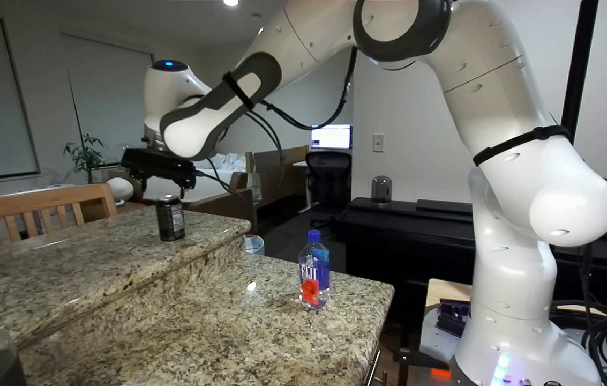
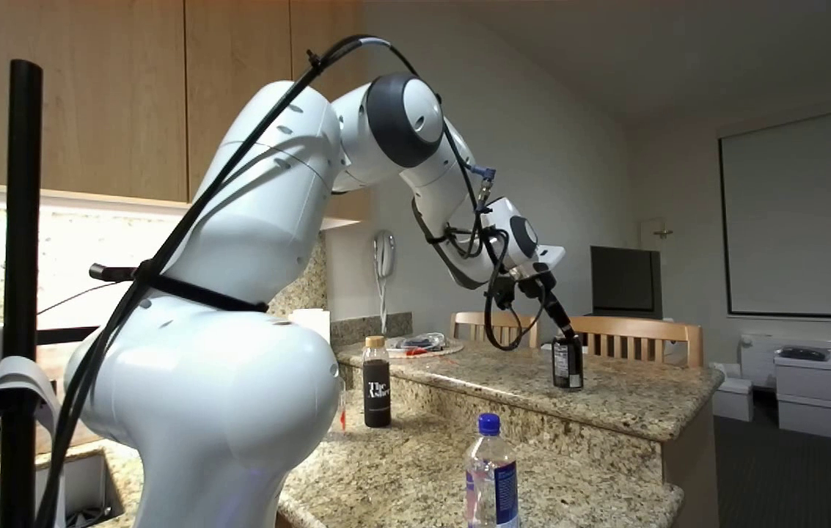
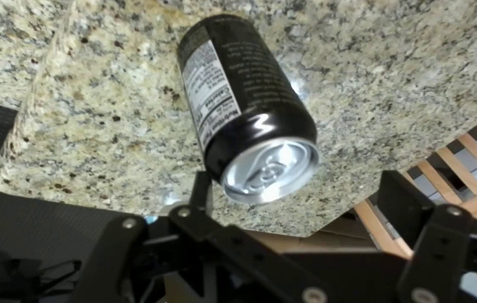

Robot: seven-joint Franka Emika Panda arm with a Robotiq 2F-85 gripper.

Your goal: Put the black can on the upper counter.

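The black can [image 1: 170,219] stands upright on the upper counter [image 1: 94,262], a raised granite ledge. It also stands there in an exterior view [image 2: 568,364], near that ledge's end [image 2: 488,375]. My gripper [image 1: 164,192] is open just above the can's top. In the wrist view the can [image 3: 246,80] shows its silvery top towards the open fingers [image 3: 295,183]. The left-hand finger is close beside the top rim, and I cannot tell whether it touches. The right-hand finger is well apart from the can. Nothing is held.
A clear bottle with a blue cap [image 1: 314,276] stands on the lower counter [image 1: 217,332]. A dark bottle with a tan cap [image 2: 377,389] stands farther along it. Wooden chairs [image 2: 635,337] line the ledge's far side. A plate with items [image 2: 422,346] sits on the ledge.
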